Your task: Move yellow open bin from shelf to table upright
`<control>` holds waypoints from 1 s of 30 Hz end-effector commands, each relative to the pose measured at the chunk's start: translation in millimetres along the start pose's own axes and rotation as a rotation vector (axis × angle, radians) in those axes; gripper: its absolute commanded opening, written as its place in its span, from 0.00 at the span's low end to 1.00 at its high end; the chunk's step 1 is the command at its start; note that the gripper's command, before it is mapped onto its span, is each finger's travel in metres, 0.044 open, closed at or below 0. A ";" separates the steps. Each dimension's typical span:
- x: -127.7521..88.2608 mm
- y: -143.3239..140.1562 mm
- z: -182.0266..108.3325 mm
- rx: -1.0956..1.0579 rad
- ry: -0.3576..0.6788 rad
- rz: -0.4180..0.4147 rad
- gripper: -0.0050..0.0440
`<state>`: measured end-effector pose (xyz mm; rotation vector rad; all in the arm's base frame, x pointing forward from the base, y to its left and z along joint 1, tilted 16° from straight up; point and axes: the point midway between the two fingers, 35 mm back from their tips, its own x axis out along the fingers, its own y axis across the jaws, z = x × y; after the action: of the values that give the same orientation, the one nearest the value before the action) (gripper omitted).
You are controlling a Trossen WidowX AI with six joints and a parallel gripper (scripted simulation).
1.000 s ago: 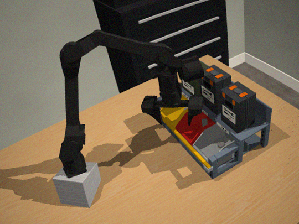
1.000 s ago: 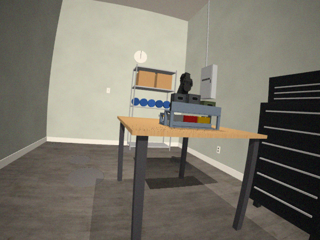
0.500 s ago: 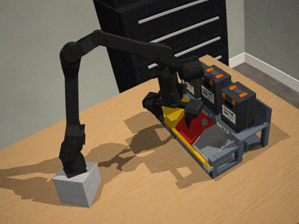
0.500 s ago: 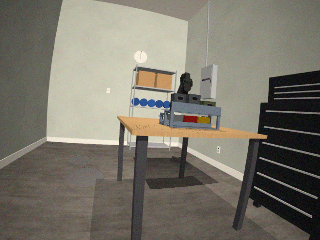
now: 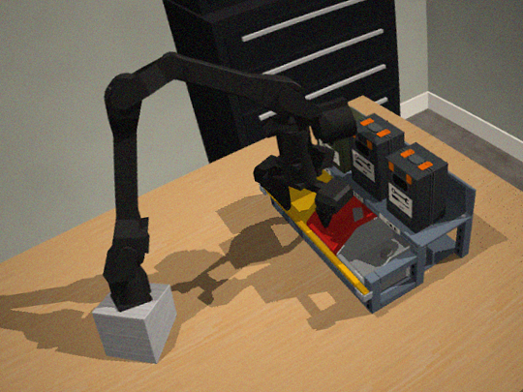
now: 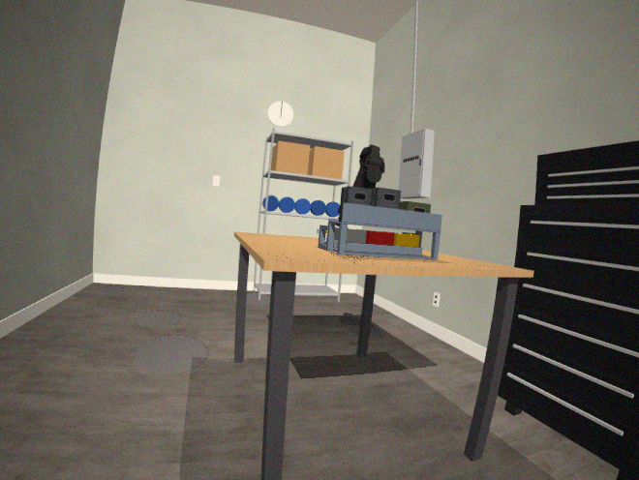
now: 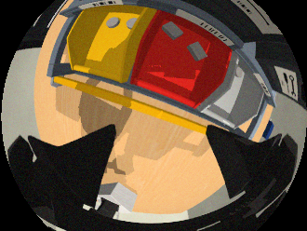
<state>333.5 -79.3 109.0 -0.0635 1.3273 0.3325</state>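
We see a room with pale grey-green walls, white baseboards and a dark wood-look floor point(image 6: 129, 412). In it stands our wood-topped bench point(image 5: 261, 371) point(image 6: 310, 257) on dark grey legs, and near it a tall black tool cabinet point(image 5: 296, 35) point(image 6: 578, 288) with long silver handles. By the far wall we have a wire shelving unit point(image 6: 309, 177) holding two cardboard boxes point(image 6: 308, 160) and a row of blue cylinders. A grey electrical panel point(image 6: 413, 164) and a round clock point(image 6: 280, 113) hang on the walls.

On the bench, our black arm point(image 5: 231, 80) point(image 6: 371, 167) rises from a pale block point(image 5: 128, 331), its shadow lying across the wood grain. The blue-grey shelf point(image 5: 441, 229) point(image 6: 387, 214) carries dark lidded cases point(image 5: 420, 186) point(image 6: 358, 196) on its upper level. Below, the yellow open bin point(image 5: 302, 204) point(image 6: 407, 240) point(image 7: 109, 47) sits in the shelf beside the red bin point(image 5: 343, 223) point(image 6: 380, 237) point(image 7: 181, 58), with round grey parts point(image 7: 113, 22) inside. Our end effector point(image 5: 307, 213) point(image 7: 163, 129) is spread wide above the shelf's front, gripping nothing.
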 end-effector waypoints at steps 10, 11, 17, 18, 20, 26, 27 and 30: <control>-7.9 0.0 3.7 0.165 -0.023 -0.014 1.00; -7.8 0.0 3.7 0.217 -0.024 -0.014 1.00; -7.8 0.0 3.7 0.269 -0.024 -0.014 1.00; -7.8 0.0 3.7 0.269 -0.024 -0.014 1.00; -7.8 0.0 3.7 0.269 -0.024 -0.014 1.00; -7.9 -0.1 3.8 0.369 -0.025 -0.011 1.00; -7.9 -0.1 3.8 0.421 -0.025 -0.010 1.00; -7.9 -0.2 3.8 0.525 -0.026 -0.009 1.00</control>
<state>333.5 -79.5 109.0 0.3156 1.3748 0.0270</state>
